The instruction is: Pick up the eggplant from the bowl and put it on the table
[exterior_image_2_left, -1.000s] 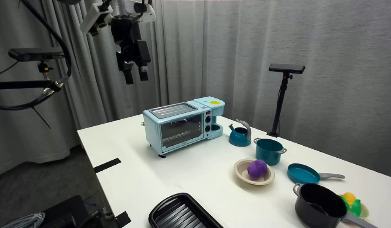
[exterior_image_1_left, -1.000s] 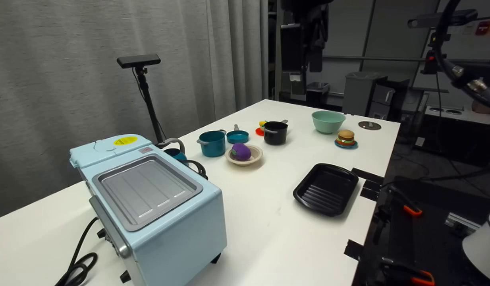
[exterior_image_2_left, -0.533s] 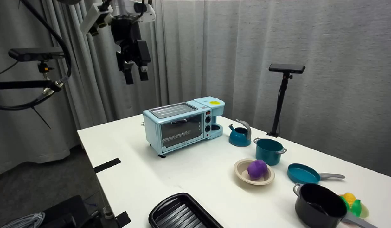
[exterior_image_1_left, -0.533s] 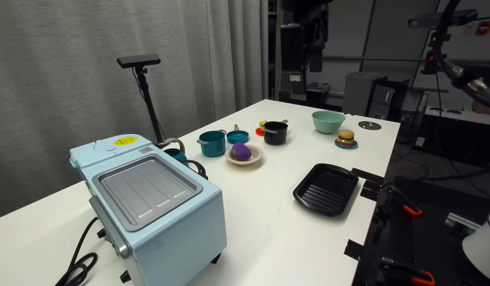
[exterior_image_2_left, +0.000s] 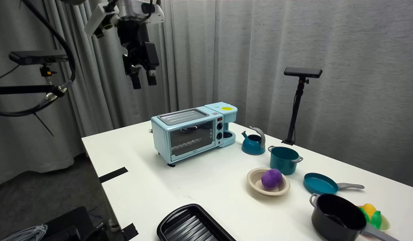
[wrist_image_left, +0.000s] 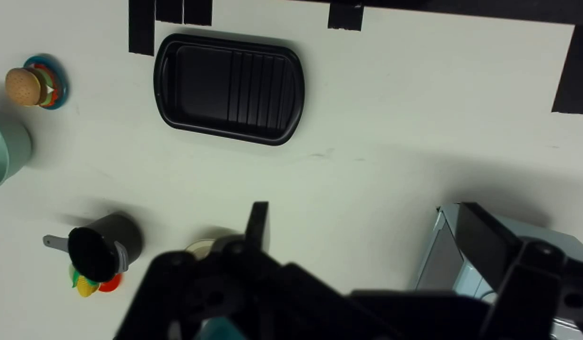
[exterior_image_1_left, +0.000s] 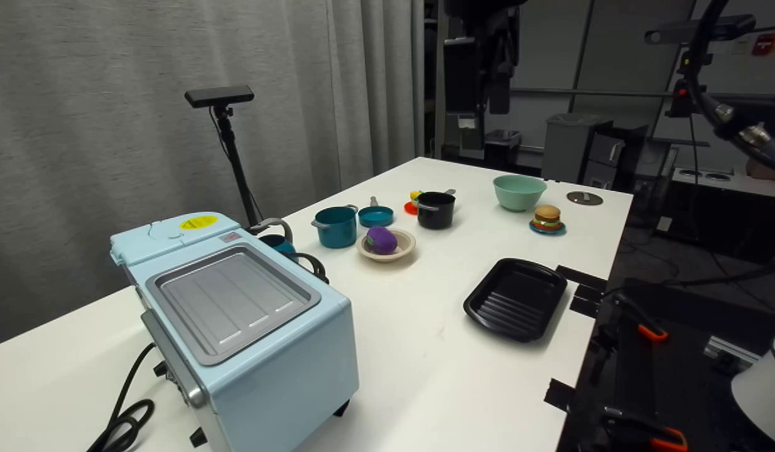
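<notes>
End effector (exterior_image_2_left: 143, 82), quantity one: released. Its two fingers (exterior_image_2_left: 135, 81) stand spread apart and point downward, high above the table (exterior_image_2_left: 199, 187) and well apart from the eggplant (exterior_image_1_left: 382, 240).

Eggplant, quantity one: located inside the bowl (exterior_image_2_left: 257, 179), as shown in both exterior views. The bowl, quantity one, stands upright on the table, just beside the teal pot (exterior_image_2_left: 282, 165). In the wrist view, the end effector covers most of the bowl.

Other items on the table, counted:

- Pots: two, namely the teal pot and the black pot (exterior_image_2_left: 322, 227).
- Frying pan (exterior_image_2_left: 318, 184): one, between the two pots.
- Kettle (exterior_image_2_left: 253, 146): one, between the teal pot and the toaster oven (exterior_image_2_left: 191, 139).
- Toaster oven: one, light blue.
- Grill pan (wrist_image_left: 204, 80): one, black, near the table edge.
- Green bowl (exterior_image_1_left: 518, 194): one, in an exterior view, near the toy burger (exterior_image_1_left: 546, 216).
- Toy burger: one, on one blue plate (exterior_image_1_left: 554, 231).
- Lid (exterior_image_1_left: 584, 198): one, lying flat.
- Toy corn (exterior_image_2_left: 368, 210): one, near the black pot.
- Black tape strips (wrist_image_left: 575, 71): five in the wrist view.
</notes>
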